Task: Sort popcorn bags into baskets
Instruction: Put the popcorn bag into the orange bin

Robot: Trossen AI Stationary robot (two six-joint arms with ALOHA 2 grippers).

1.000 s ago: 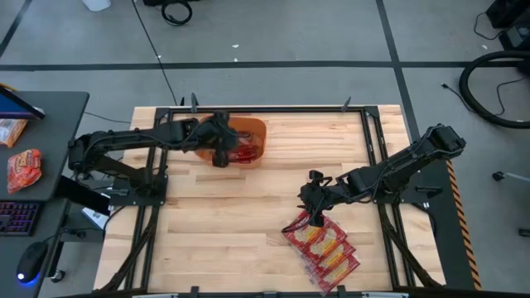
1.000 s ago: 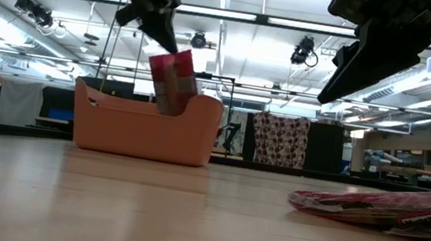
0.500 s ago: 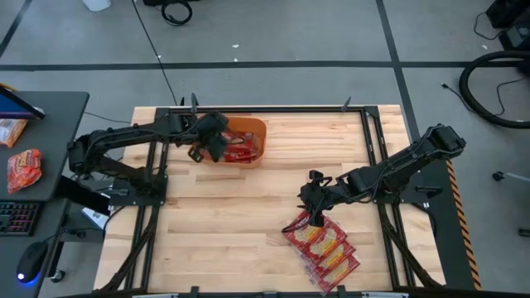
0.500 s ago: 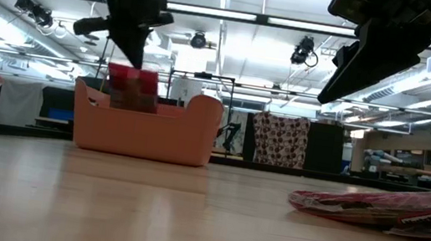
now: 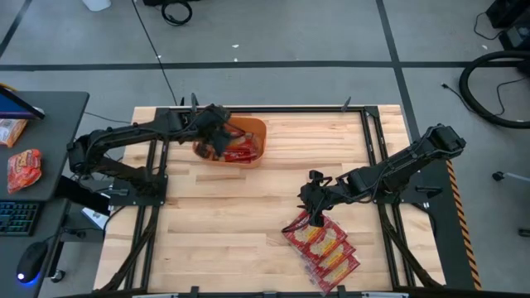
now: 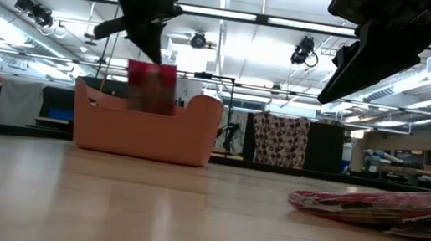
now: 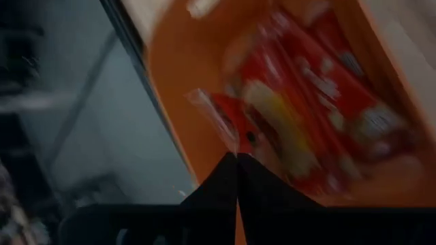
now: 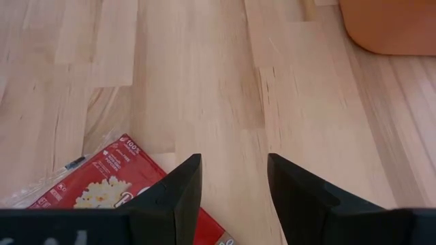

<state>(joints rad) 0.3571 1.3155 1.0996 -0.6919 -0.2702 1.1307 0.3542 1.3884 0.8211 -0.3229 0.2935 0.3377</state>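
The orange tub (image 5: 260,132) stands near the table's far-left corner, with red popcorn bags (image 5: 245,150) lying in it. My left gripper (image 5: 216,141) is above the tub's left part, shut on one red bag (image 6: 151,86). Several more red bags (image 5: 323,248) lie overlapping on the wood near the near-right edge and show low on the table in the low view (image 6: 389,211). My right gripper (image 8: 231,182) hovers open just above that pile's far-left end (image 8: 102,185), touching nothing. My left gripper pinches a red popcorn bag by its upper end (image 7: 234,133) between the two shut fingers, coming from above and pointing down. The bag hangs upright below the fingers (image 6: 149,39). Its lower end is hidden behind the tub wall (image 6: 146,132).
Bare wood lies between the tub and the pile (image 5: 248,207). Dark frame rails run along the table's sides (image 5: 374,141). A desk on the left holds an orange-red packet (image 5: 23,168), a keyboard and a mouse.
My left gripper has stayed shut on its bag and has moved over the tub, first toward the table's left edge, then a little back and toward the far edge. The bag, tilted a second ago, now hangs upright. The right arm has kept still.
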